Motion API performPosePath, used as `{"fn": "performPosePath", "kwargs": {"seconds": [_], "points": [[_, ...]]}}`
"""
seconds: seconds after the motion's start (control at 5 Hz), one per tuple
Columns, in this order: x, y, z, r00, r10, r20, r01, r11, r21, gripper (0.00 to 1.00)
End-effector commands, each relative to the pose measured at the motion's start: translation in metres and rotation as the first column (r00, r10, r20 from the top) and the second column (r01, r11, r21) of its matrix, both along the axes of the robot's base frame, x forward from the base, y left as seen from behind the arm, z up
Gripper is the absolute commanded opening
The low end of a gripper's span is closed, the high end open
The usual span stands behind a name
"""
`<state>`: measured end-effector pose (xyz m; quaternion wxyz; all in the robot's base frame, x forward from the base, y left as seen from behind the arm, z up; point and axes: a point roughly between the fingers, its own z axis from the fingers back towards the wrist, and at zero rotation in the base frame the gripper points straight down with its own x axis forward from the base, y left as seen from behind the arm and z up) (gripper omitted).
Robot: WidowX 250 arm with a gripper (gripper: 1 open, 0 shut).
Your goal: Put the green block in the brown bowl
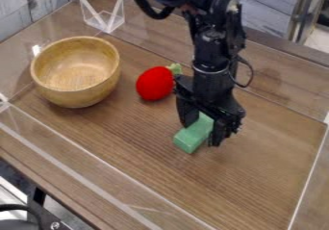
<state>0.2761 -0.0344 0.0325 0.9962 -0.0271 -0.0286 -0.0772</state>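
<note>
The green block [194, 137] is seen lying flat on the wooden tabletop [115, 166], right of centre and a little toward the camera. Only its nearer end is visible; the rest is covered by the black gripper [207, 126], which is pointed straight down over it. The fingers [184, 115] are spread wide and are set on either side of the block, one on its left and one on its right, with their tips low beside it. Whether the block is actually touched by them cannot be told from this angle; nothing appears to be lifted.

The brown bowl [75, 69] is placed at the left of the tabletop, well apart from the block, and its inside is seen bare. A red strawberry toy [156, 82] with a green top is found between the bowl and the arm, just left of the gripper in the picture. A clear plastic stand [102, 14] is seen at the far left edge, behind the bowl.
</note>
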Motion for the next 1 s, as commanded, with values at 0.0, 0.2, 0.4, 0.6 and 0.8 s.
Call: {"fn": "performPosePath", "kwargs": {"seconds": [0.0, 0.2, 0.4, 0.6, 0.8], "points": [[0.007, 0.015, 0.014, 0.995, 0.074, 0.06, -0.073, 0.997, -0.018, 1.0], [0.008, 0.006, 0.023, 0.986, 0.142, 0.081, -0.14, 0.99, -0.034, 1.0], [0.006, -0.007, 0.026, 0.98, 0.179, 0.089, -0.175, 0.984, -0.043, 1.0], [0.013, -0.007, 0.026, 0.985, 0.137, 0.102, -0.131, 0.989, -0.064, 1.0], [0.021, 0.001, 0.022, 0.99, 0.099, 0.102, -0.092, 0.993, -0.069, 1.0]]}}
